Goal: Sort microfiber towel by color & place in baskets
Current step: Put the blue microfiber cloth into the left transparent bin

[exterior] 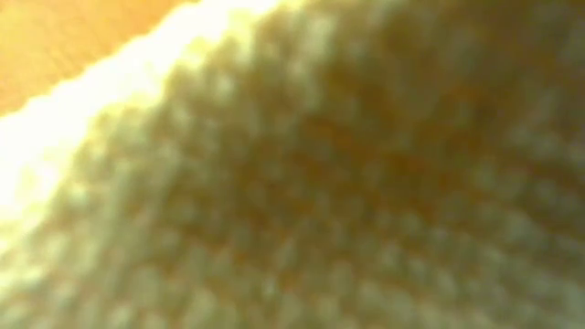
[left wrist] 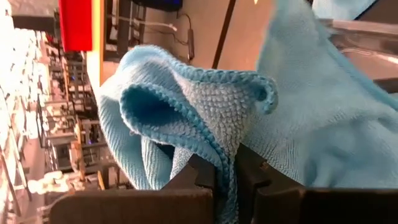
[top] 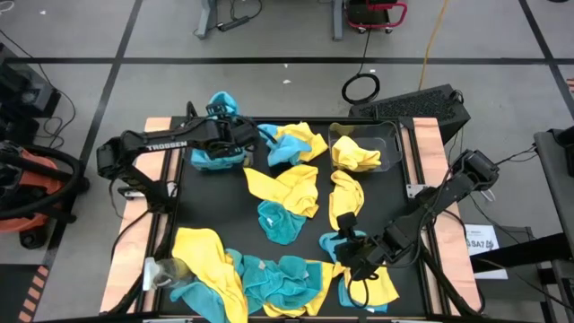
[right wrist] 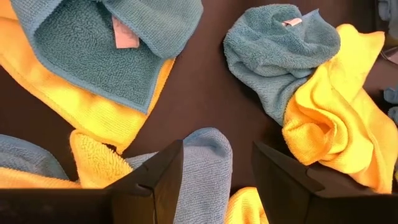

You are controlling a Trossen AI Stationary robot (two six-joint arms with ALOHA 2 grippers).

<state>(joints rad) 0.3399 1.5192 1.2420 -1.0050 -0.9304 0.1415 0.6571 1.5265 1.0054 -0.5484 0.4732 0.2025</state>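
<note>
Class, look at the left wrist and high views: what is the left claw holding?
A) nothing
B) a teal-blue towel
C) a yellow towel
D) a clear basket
B: the left claw is shut, pinching a fold of a teal-blue towel.

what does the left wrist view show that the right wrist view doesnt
Only the left wrist view: the left gripper shut on a teal towel, lifted with the room behind it.

Only the right wrist view: the right gripper open above the black mat, a teal towel fold between its fingers, and yellow towels lying around.

Both: teal microfiber towels close to that arm's own dark fingers.
</note>
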